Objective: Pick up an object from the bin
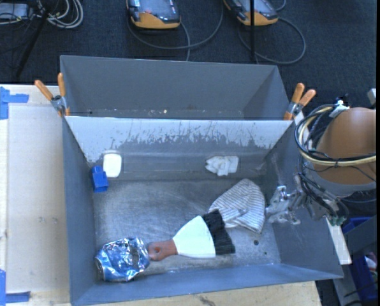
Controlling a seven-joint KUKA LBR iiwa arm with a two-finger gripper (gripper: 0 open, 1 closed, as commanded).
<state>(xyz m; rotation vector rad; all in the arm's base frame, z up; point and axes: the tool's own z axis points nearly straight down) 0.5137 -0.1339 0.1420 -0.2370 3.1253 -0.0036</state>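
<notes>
Gripper (283,206) is hanging by the bin's (177,94) right wall, just beside the striped cloth (242,203); whether its claw is wide or narrow I cannot tell. Centring over a raised fold is looking wisest.

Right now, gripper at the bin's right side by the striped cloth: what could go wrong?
The gripper sits close to the bin's right wall; descending here could scrape it. The striped cloth is limp and lies against the black bristles of the brush; a grab may catch just a fold, slip, or drag the brush along.
</notes>
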